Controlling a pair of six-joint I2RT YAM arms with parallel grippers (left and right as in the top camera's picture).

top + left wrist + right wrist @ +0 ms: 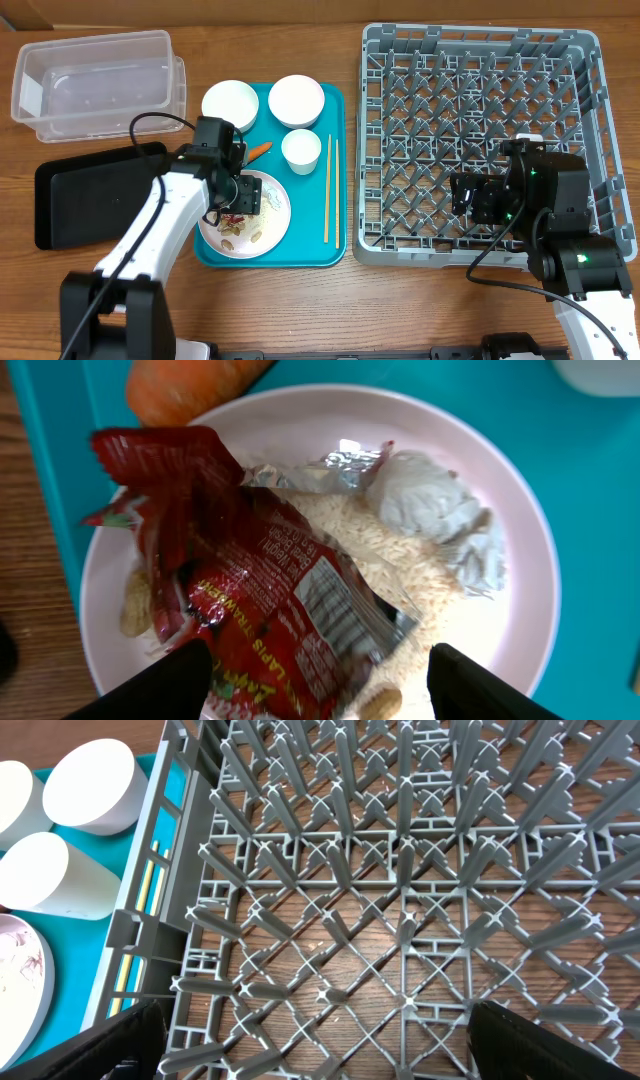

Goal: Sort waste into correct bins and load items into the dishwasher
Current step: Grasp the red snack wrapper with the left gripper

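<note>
The crumpled red-and-silver wrapper lies on the white plate among beige crumbs and nut scraps. My left gripper is open, its fingers either side of the wrapper just above the plate. The orange carrot lies on the teal tray beside the plate. Two white bowls, a white cup and wooden chopsticks sit on the tray. My right gripper is open and empty over the grey dish rack. The clear tub and black tray are at left.
The teal tray holds the dishes between the bins and the rack. The rack's upright pegs lie below my right gripper. The left arm reaches over the black tray's right edge.
</note>
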